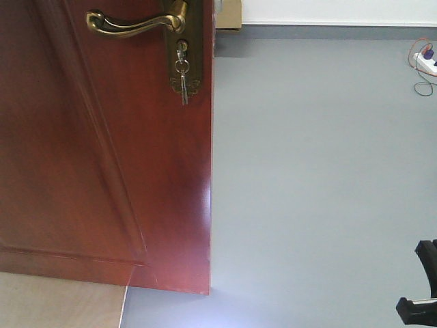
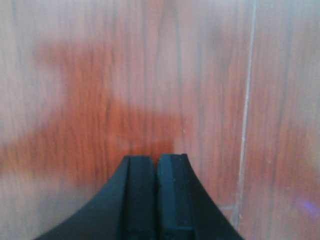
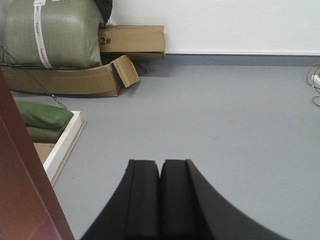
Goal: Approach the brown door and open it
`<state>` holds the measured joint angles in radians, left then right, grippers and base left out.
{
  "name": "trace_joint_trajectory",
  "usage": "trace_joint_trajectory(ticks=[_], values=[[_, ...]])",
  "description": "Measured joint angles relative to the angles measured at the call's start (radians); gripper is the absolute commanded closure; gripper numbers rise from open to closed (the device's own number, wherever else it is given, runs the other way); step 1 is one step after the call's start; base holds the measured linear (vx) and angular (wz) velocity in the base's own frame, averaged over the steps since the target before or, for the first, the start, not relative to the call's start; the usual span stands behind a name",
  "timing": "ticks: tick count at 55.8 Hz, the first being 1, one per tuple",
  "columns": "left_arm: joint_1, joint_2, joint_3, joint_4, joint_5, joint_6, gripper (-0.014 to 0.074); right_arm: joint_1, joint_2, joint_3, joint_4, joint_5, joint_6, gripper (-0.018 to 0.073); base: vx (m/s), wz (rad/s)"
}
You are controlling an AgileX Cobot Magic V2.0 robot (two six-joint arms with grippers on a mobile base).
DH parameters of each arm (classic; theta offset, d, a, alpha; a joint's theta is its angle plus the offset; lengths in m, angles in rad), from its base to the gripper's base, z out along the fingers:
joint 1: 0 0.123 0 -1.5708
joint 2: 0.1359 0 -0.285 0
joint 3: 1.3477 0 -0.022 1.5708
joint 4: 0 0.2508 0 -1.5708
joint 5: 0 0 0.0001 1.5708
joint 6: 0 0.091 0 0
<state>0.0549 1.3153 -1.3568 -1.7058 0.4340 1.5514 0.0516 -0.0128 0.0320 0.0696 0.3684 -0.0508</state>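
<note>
The brown door (image 1: 82, 171) fills the left half of the front view, glossy reddish wood with raised moulding. Its brass lever handle (image 1: 133, 26) points left from a brass lock plate (image 1: 183, 48) near the top, with keys (image 1: 182, 72) hanging from the lock. In the left wrist view my left gripper (image 2: 156, 159) is shut with nothing in it, its tips very close to the door's wood panel (image 2: 100, 90). My right gripper (image 3: 160, 164) is shut and empty, aimed over the grey floor; the door's edge (image 3: 20, 185) shows at the lower left. A black part of the right arm (image 1: 422, 287) sits at the front view's lower right.
Grey floor (image 1: 314, 178) stretches right of the door to a white wall. A white power strip with cables (image 1: 427, 63) lies at far right. Cardboard boxes (image 3: 131, 41), a big green sack (image 3: 50, 32), smaller green bags (image 3: 42, 117) and a white wooden frame (image 3: 65, 142) stand behind the door.
</note>
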Motion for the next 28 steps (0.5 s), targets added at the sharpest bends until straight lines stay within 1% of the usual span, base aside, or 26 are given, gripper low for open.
trace_joint_trajectory(ticks=[28], values=[[0.0, 0.0, 0.0, 0.0, -0.001, 0.0, 0.053, 0.0, 0.0, 0.0, 0.0, 0.0, 0.0, 0.0559, 0.0, 0.0]])
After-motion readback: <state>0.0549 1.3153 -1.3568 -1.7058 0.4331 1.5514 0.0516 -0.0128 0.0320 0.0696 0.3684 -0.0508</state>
